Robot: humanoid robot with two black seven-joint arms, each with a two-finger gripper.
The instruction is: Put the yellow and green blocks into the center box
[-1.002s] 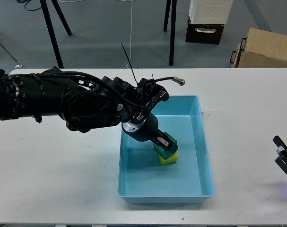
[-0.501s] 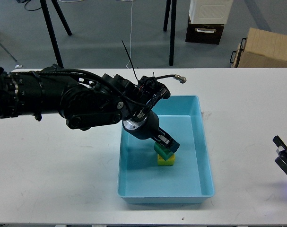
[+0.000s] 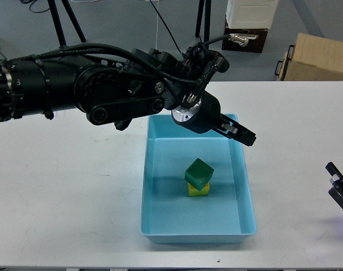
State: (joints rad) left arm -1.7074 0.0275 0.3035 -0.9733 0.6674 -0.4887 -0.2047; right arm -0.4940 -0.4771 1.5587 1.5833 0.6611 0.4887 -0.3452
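Note:
A light blue box (image 3: 244, 186) sits on the white table at the centre. Inside it a green block (image 3: 199, 172) rests on top of a yellow block (image 3: 200, 191). My left gripper (image 3: 239, 132) hangs above the box's far right rim, up and to the right of the blocks, empty; its fingers are wide apart. My right gripper (image 3: 339, 186) sits at the right edge of the view, well above the table, with its fingers apart and nothing between them.
The white table (image 3: 75, 197) stretches left and right of the box. Behind it stand black tripod legs (image 3: 64, 34), a wooden cabinet (image 3: 315, 56) and a white and dark cabinet (image 3: 247, 25) on the floor.
My left gripper has let go of the green block, leaving it on the yellow block, and has risen up and to the right over the box's far rim. The right gripper has not moved.

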